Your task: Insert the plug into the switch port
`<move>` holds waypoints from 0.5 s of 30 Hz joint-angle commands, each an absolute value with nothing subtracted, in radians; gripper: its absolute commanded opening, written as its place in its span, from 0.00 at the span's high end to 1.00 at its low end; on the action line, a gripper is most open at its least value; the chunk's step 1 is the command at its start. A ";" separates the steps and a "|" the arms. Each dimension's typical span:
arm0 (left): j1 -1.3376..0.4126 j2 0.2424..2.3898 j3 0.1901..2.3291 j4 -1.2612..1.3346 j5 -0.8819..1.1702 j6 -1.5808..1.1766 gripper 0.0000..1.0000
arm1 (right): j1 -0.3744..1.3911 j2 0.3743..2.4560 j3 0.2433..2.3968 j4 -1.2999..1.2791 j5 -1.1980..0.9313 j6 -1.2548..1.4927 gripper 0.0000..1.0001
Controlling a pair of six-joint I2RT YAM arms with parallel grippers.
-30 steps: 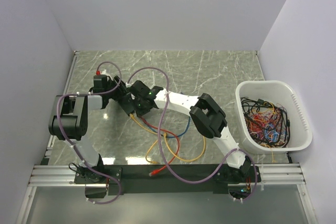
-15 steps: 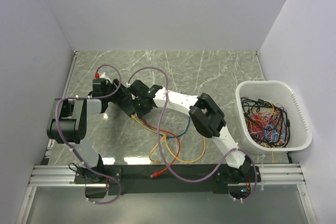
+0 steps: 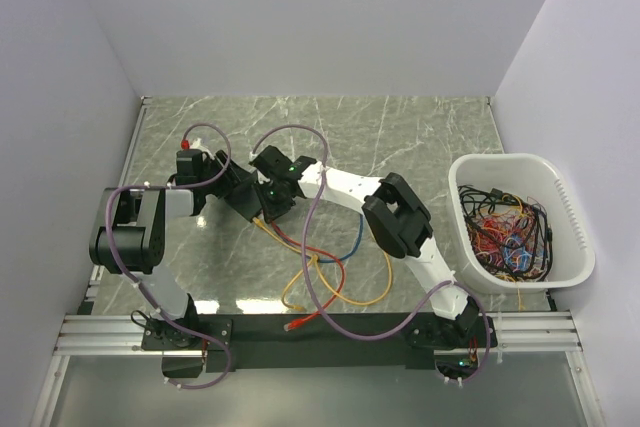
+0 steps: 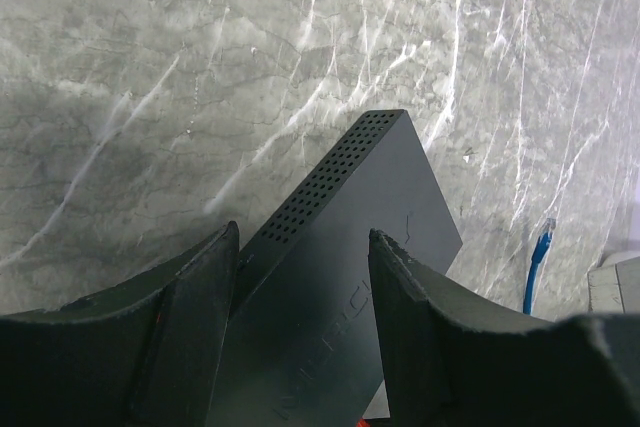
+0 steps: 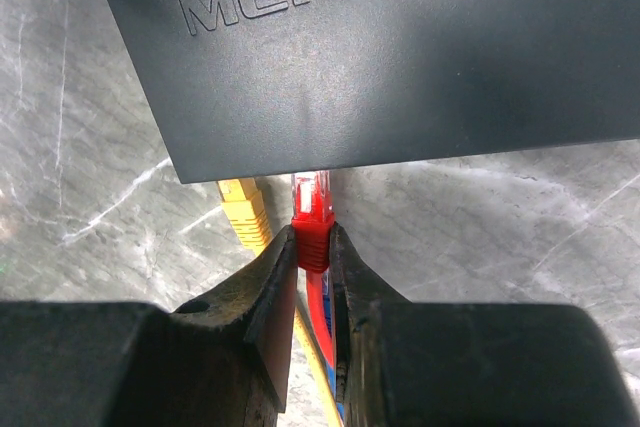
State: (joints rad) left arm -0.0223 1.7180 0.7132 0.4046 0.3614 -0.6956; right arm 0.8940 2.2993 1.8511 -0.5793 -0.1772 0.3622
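On the marble tabletop (image 3: 400, 137), the left hand (image 4: 300, 242) straddles the switch (image 4: 370, 187) (centre frame), and the right hand (image 5: 312, 247) pinches the red plug (image 5: 312, 209) at its edge.

One switch (image 4: 350, 277), two tools (image 4: 303, 237) (image 5: 312, 237), one tub (image 3: 505, 158) (white)

Marbled table (image 3: 420, 127): switch (image 4: 370, 237), loose cables (image 3: 320, 267), white tub (image 3: 574, 209).

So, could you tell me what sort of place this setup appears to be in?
Probably a robotics lab cell: plain white walls enclose a marble-patterned table, the left arm and right arm are bolted to a rail, and a white tub holds tangled cables.
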 commanded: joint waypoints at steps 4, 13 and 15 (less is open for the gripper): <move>-0.051 1.724 0.692 0.313 0.460 -0.699 0.40 | 0.876 2.315 1.867 -0.420 -0.146 0.342 1.00; -0.067 1.730 0.667 0.324 0.471 -0.701 0.40 | 0.877 2.269 1.819 -0.313 -0.115 0.278 1.00; -0.074 1.732 0.661 0.327 0.476 -0.701 0.40 | 0.877 2.258 1.812 -0.295 -0.104 0.267 1.00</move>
